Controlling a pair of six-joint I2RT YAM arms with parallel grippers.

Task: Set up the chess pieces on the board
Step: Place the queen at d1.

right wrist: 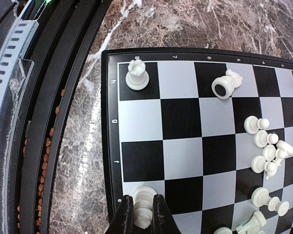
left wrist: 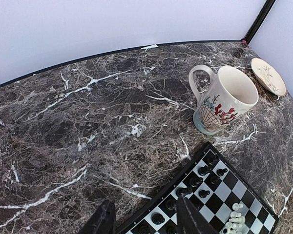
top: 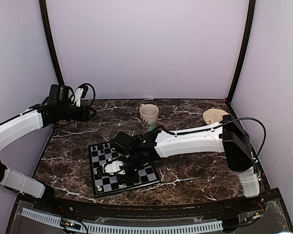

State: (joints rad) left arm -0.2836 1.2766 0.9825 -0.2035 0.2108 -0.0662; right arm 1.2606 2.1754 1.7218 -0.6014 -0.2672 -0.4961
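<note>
Right gripper [right wrist: 143, 207] around white piece [right wrist: 144, 195] (tiny)

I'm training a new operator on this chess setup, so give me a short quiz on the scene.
1. True or false: the right gripper is shut on a black piece.
2. Where does the mug stand relative to the board? A on it; B on the tabletop beyond it; C between it and the arm bases.
3. Fill in: the left gripper is ___ and holds nothing.
Key: 1 false, it grips a white piece; 2 B; 3 open.
</note>
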